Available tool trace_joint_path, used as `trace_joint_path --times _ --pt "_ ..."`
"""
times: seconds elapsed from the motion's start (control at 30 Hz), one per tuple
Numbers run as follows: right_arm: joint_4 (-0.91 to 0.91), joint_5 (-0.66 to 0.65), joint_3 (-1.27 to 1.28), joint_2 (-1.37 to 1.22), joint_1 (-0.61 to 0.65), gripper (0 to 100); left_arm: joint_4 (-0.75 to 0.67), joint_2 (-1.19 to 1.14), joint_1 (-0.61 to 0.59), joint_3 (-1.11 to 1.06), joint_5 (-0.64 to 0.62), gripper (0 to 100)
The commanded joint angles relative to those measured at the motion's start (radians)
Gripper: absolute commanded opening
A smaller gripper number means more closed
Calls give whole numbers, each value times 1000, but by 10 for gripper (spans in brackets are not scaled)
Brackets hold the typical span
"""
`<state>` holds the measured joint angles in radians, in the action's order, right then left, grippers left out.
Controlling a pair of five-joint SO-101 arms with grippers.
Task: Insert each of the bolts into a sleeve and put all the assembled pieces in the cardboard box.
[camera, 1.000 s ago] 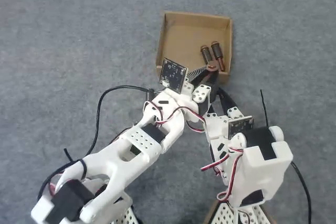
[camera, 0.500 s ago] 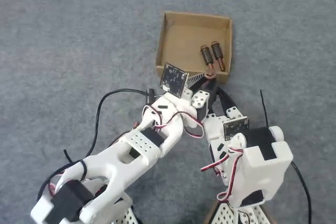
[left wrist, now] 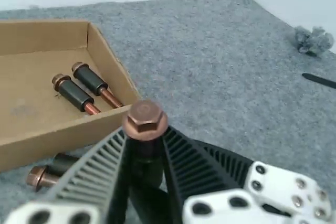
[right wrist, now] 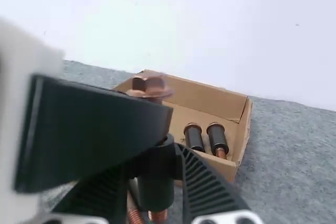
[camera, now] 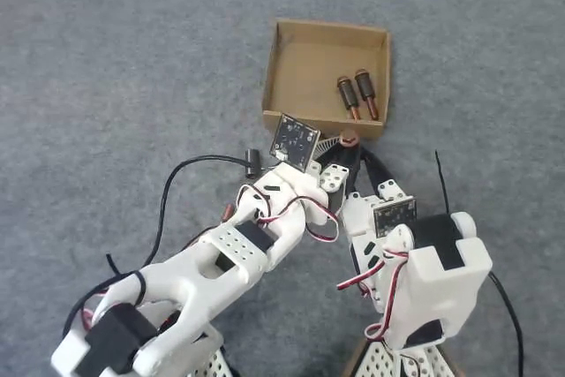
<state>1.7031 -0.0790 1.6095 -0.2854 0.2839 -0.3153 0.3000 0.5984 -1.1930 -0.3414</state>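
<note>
- The left end effector (left wrist: 144,141) and right end effector (right wrist: 157,178) both pinch one upright sleeved bolt (left wrist: 145,120) just outside the cardboard box (camera: 305,72)
- Two assembled pieces (camera: 365,93) lie inside; a loose piece (left wrist: 48,174) lies on the bench (camera: 132,86)

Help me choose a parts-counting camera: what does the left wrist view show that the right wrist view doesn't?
Only the left wrist view: a fluff tuft farther off. Only the right wrist view: a copper tip below the sleeve of the gripped bolt. Both: the box, two assembled pieces inside it, a loose bolt lying on the carpet just outside it, and the gripped bolt standing upright, hex head up.
</note>
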Motion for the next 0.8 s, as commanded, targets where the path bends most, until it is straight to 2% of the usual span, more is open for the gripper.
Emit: trace_joint_path --times 0.0,0.47,0.67,0.77 --pt "5 -8 28 47 -21 6 8 8 0 -5 -2 13" --pt "2 -8 28 47 -21 6 5 8 0 -16 -3 17" --pt "1 -8 28 47 -21 6 5 8 -2 -33 -80 170" --pt "-1 -9 28 47 -21 6 5 8 0 -41 -83 199"
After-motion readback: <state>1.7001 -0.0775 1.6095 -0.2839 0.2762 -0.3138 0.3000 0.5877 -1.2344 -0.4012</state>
